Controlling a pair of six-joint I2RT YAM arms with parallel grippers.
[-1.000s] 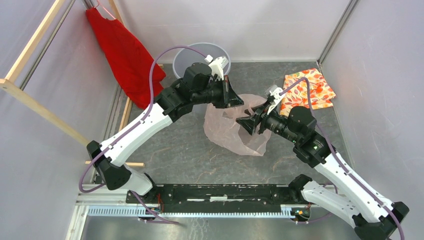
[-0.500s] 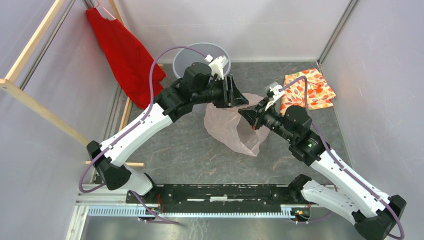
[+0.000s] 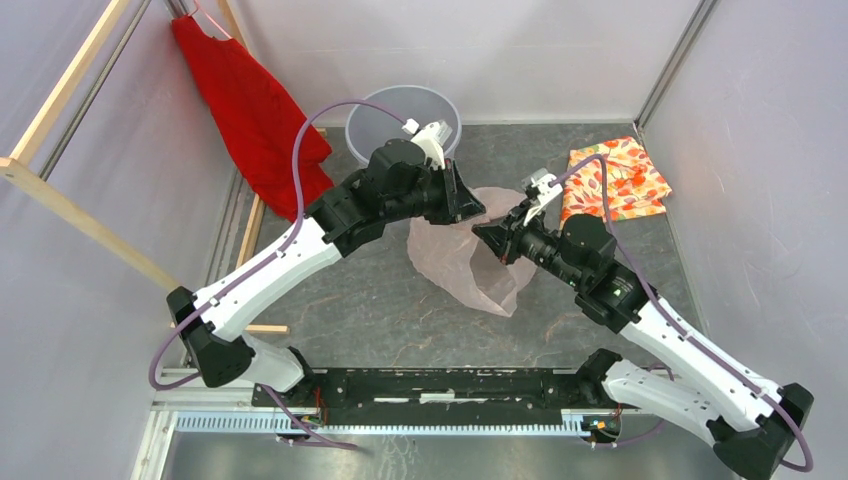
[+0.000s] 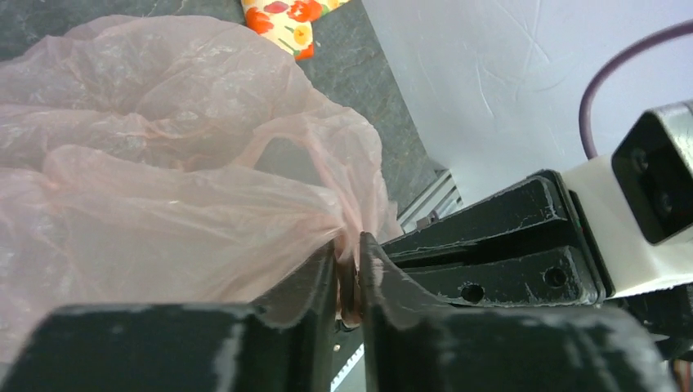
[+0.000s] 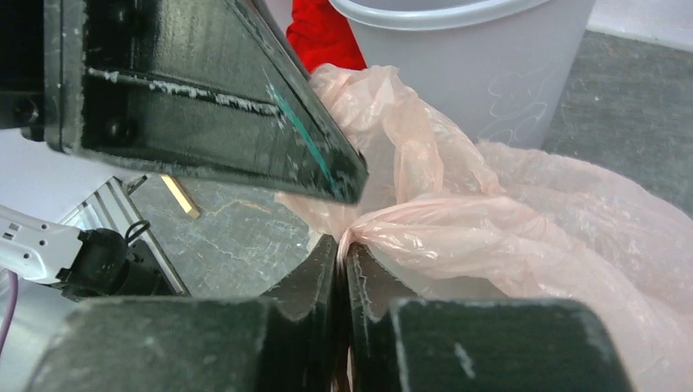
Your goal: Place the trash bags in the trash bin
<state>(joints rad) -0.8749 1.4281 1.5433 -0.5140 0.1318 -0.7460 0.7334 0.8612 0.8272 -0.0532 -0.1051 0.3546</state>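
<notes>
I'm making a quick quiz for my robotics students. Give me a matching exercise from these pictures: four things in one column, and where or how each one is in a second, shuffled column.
Things:
1. pink trash bag
2. grey trash bin
3. floral cloth
4. red garment

Places or states:
A. hanging at the far left
B. lying flat at the far right of the table
C. pinched by the left gripper and the right gripper
D. standing upright by the back wall

Pairs: 1-C, 2-D, 3-B, 4-A

Pale grey walls [image 3: 520, 50], dark marbled table [image 3: 370, 310] (wooden frame [image 3: 80, 220] at left).
</notes>
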